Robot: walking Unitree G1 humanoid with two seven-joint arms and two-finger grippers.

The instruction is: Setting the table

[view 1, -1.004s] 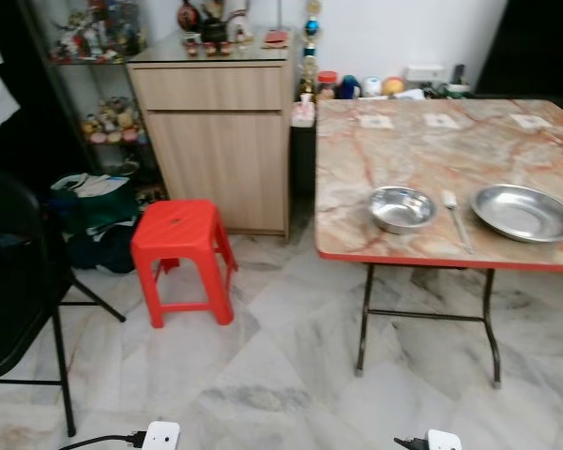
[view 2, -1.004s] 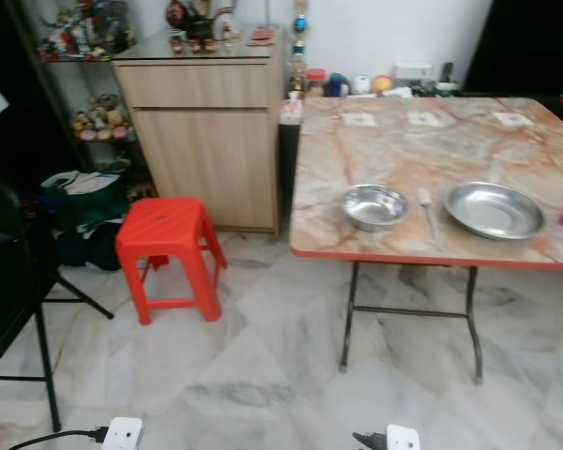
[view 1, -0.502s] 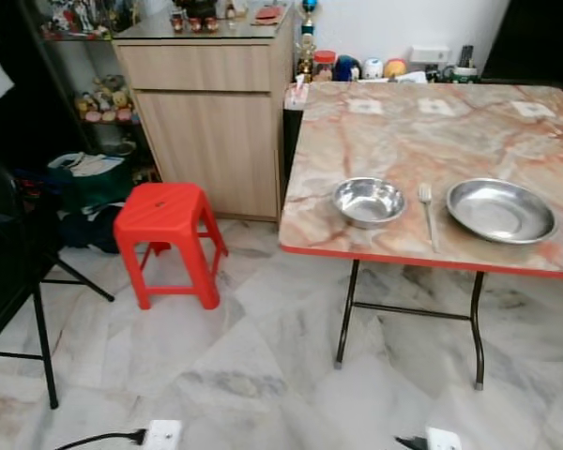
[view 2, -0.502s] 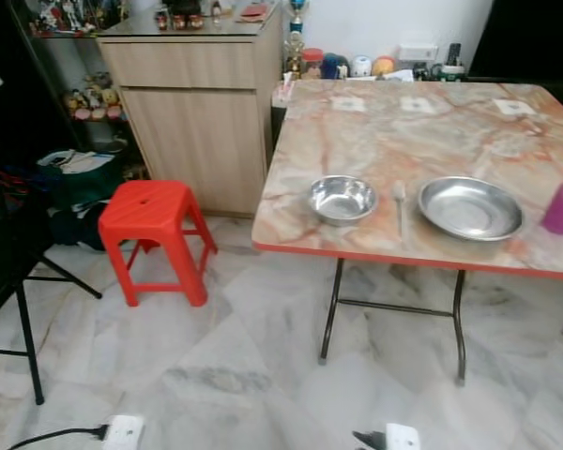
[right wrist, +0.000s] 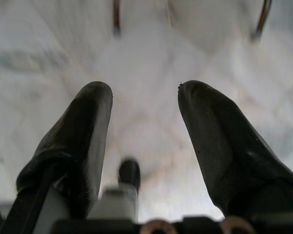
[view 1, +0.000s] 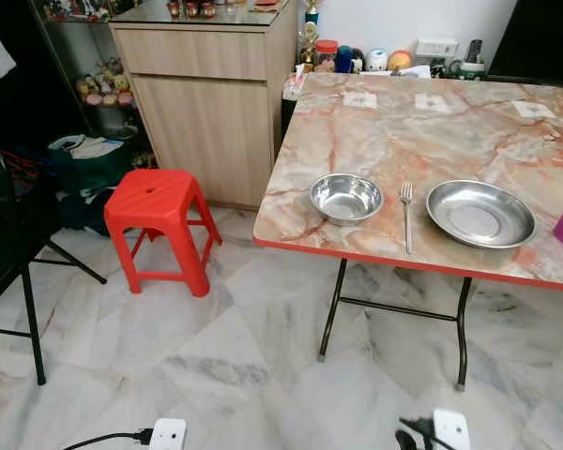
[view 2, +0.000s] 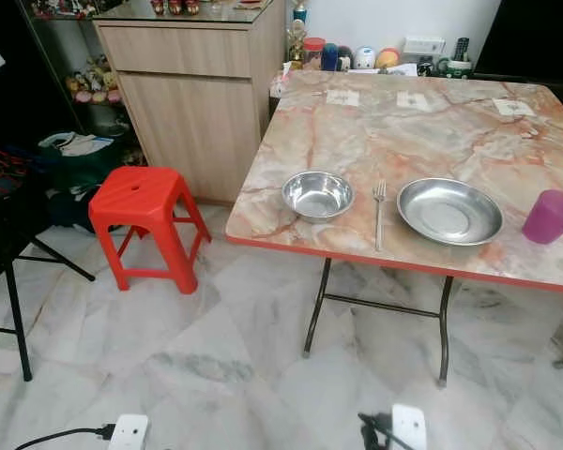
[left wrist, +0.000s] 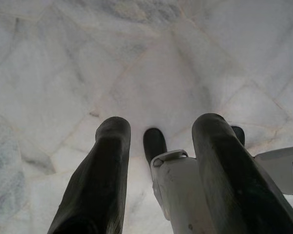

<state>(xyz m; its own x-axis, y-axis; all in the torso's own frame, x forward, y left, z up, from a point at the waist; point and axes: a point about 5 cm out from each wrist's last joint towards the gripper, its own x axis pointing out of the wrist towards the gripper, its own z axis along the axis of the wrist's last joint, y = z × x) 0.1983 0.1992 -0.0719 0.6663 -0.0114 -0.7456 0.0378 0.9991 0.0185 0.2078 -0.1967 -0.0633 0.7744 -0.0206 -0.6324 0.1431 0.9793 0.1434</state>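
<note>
Closer now than a second ago, the marble-patterned folding table [view 1: 432, 122] with its steel bowl [view 1: 346, 197]; I'm approaching, next reaching it, left gripper [left wrist: 161, 146] and right gripper [right wrist: 144, 131] open, empty

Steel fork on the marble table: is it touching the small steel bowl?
Apart. The left eye view shows bare tabletop between the steel fork and the small steel bowl.

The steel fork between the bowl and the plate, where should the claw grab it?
Grip the slim steel fork at mid-handle, from above with fingers across it. It lies flat, tines pointing away, handle toward the table's near edge, with clear gaps beside it.
</note>
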